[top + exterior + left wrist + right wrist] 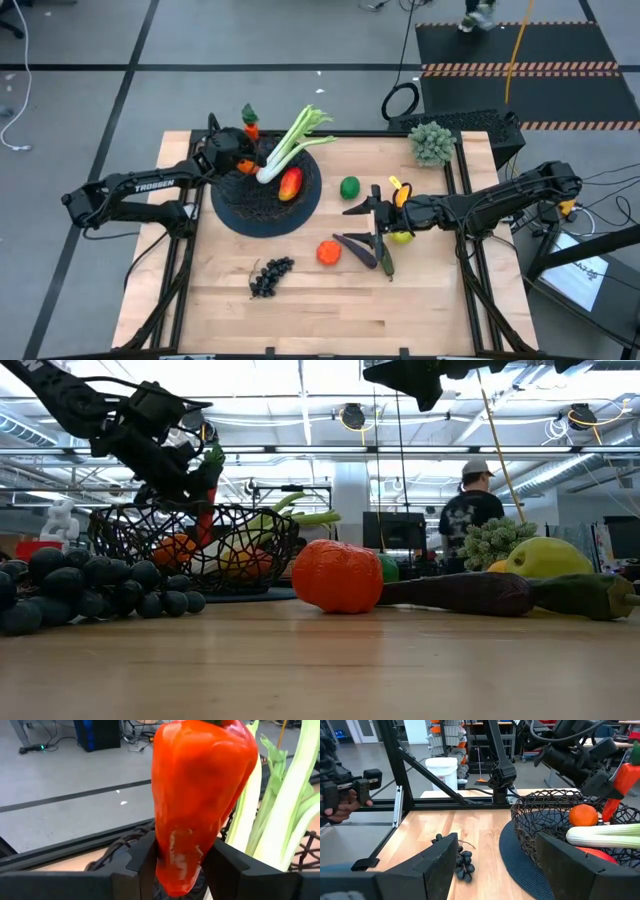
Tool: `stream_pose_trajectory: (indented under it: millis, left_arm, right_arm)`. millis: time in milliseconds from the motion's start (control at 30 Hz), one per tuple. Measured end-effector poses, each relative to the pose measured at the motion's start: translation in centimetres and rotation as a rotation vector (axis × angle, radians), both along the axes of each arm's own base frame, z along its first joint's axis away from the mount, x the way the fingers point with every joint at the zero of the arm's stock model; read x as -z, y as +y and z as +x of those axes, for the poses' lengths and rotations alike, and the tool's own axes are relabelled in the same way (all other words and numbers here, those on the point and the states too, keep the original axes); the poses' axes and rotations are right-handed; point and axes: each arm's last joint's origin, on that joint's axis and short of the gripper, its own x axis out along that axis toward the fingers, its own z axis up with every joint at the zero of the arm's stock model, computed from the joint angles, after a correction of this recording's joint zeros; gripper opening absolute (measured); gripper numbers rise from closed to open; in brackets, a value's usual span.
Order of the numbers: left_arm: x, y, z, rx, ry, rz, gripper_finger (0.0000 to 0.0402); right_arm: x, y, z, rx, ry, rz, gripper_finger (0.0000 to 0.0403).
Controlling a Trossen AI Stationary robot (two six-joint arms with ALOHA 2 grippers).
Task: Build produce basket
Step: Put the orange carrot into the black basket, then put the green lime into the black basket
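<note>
I see the black wire basket (pixel 240 205) holding leafy stalk (pixel 290 145), mango (pixel 290 183), orange (pixel 583 815); carrot (pixel 250 122) upright above its rim; grapes (pixel 270 276), eggplant (pixel 356 249) on the table.

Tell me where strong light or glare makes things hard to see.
Low view: bright ceiling lights leave the left tool and the basket as dark shapes. Left wrist view: a pale glare patch on the gripped carrot. High view: even light over the table and the open right tool.
</note>
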Motion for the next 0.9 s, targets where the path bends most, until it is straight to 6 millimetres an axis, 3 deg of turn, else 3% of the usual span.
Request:
stream_pose_trajectory:
  millis: [333,500,767,900]
  left_arm:
    - [-0.1,0.0,-0.3,-0.048,0.031,0.019,0.0277]
    - [-2.6,-0.8,-1.1,-0.028,0.0,0.078,0.032]
    - [-8.5,-5.0,-4.0,0.09,-0.023,0.127,0.0299]
    - [-9.7,-7.5,-6.0,0.193,-0.056,0.139,0.0271]
  right_arm:
    - [0.0,0.0,0.0,0.001,0.0,0.01,0.0258]
    - [0.0,0.2,0.0,-0.006,0.005,0.005,0.0258]
    - [0.5,0.1,-0.1,0.007,0.05,-0.004,0.0258]
    - [1.1,-0.1,-0.3,0.084,0.114,0.006,0.0258]
